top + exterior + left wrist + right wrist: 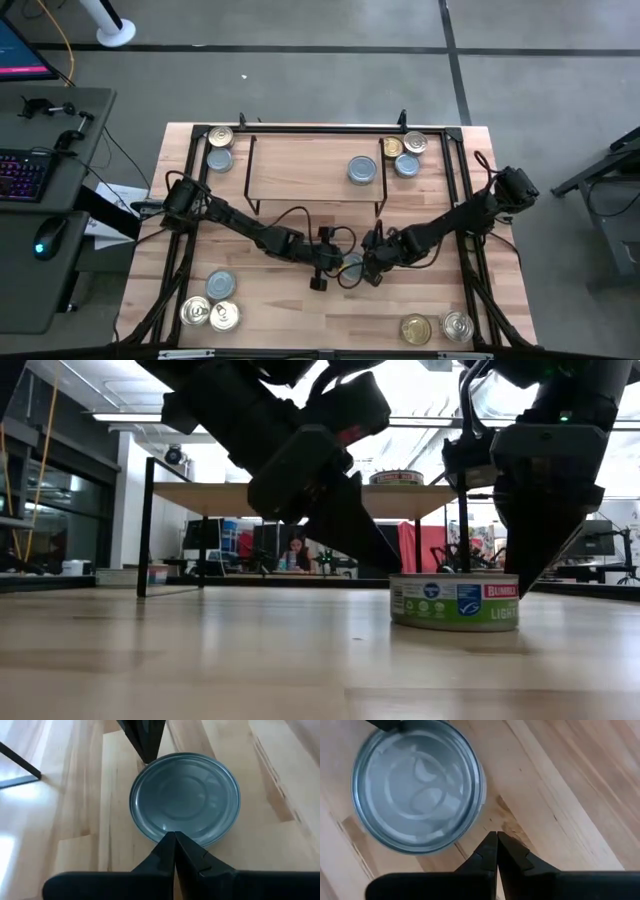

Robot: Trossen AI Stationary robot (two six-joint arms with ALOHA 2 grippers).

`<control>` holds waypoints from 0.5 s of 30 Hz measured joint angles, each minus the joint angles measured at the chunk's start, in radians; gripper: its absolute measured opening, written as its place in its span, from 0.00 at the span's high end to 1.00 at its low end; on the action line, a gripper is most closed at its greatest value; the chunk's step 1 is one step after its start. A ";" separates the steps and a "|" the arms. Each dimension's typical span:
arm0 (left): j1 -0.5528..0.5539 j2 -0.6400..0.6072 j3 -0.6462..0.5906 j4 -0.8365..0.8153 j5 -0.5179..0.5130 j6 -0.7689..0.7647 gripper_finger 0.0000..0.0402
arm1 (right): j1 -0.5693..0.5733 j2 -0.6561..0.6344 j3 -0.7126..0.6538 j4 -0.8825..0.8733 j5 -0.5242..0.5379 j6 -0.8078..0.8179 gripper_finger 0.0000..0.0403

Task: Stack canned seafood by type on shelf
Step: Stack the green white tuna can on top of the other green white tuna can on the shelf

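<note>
A flat tin point(352, 265) with a pale-blue top and a green-and-white label point(455, 601) stands on its base on the table, near of the shelf. My left gripper point(326, 263) is shut at the tin's left side point(175, 835). My right gripper point(373, 263) is shut at the tin's right side point(496, 834). In the low view both slant down beside the tin. The light-wood shelf point(300, 168) on black wire legs carries one tin point(362, 169). My left gripper has its shut fingertips point(172, 842) against the tin's rim point(170, 831) on the side toward the table's left, slanting down from above. The tin stands flat on the table. My right gripper's shut tips are beside the tin's right wall point(516, 598); whether they touch I cannot tell.
Two tins point(220, 148) lie at the far left corner and three point(405, 152) at the far right beside the shelf. Three tins point(212, 303) sit near left, two point(436, 327) near right. A black frame point(460, 140) rims the table. A person sits in the room behind point(296, 552).
</note>
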 joint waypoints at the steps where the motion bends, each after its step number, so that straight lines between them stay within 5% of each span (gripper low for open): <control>1: 0.000 0.000 0.000 0.000 0.008 -0.009 1.00 | 0.000 0.000 0.000 0.003 -0.001 -0.001 1.00; 15: -0.007 0.001 -0.002 0.054 0.085 -0.078 1.00 | 0.015 0.000 0.001 0.051 -0.007 -0.028 1.00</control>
